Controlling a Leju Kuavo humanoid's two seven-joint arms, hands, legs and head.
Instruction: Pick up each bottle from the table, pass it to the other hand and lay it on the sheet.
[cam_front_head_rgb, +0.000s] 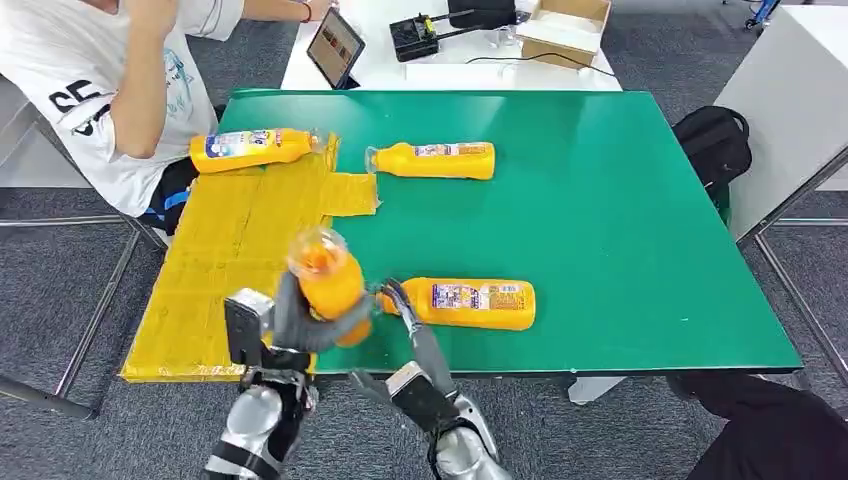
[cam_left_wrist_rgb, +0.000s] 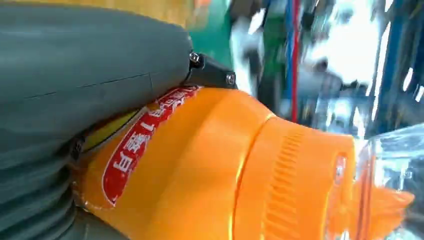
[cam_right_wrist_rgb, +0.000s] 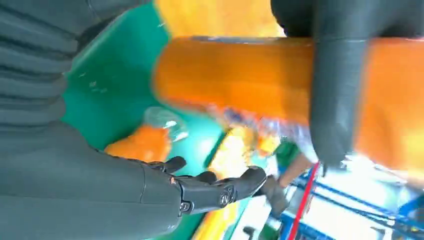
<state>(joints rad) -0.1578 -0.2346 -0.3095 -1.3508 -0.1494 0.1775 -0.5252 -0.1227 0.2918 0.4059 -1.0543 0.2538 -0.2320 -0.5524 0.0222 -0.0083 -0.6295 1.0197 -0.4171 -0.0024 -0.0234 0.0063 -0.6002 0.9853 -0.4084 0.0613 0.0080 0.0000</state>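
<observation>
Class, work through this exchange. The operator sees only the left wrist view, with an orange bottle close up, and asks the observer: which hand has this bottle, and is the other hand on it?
Observer: The left hand grips the held bottle. The right hand is beside it, fingers apart, holding nothing.
Operator: How many bottles lie on the sheet?
Observer: One, the far bottle, at the far end of the yellow sheet.
Operator: Any left on the green table?
Observer: Two: the middle bottle by the sheet's far corner, and the near bottle just beyond the right hand.
</observation>
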